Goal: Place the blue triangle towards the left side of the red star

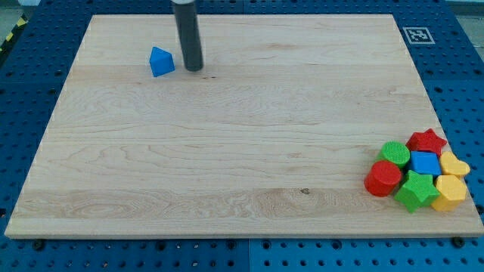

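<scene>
The blue triangle (161,62) lies near the view's top left of the wooden board (227,151). My tip (193,69) stands just to the right of it, a small gap apart. The red star (428,141) sits far off at the view's bottom right, at the top of a cluster of blocks.
The cluster at the bottom right holds a green round block (394,154), a blue block (424,163), a red round block (383,179), a green star (415,190), and two yellow blocks (454,164) (451,193). A marker tag (417,35) sits off the board's top right corner.
</scene>
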Robot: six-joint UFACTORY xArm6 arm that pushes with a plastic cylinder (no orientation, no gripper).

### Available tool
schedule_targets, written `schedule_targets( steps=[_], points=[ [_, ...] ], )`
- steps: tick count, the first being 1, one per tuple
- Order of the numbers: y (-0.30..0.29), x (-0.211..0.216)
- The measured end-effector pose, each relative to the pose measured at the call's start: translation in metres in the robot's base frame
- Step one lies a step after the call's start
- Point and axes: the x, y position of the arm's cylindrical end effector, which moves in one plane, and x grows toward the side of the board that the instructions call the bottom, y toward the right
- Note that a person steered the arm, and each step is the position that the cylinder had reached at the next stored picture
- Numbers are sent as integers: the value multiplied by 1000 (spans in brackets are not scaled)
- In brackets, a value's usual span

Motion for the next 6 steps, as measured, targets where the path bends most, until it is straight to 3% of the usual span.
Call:
schedule_targets(
  steps=[2, 3, 4, 6],
  points=[
    [-80, -59],
    [-128, -48],
    [-76, -16],
    [146, 59]
  ],
)
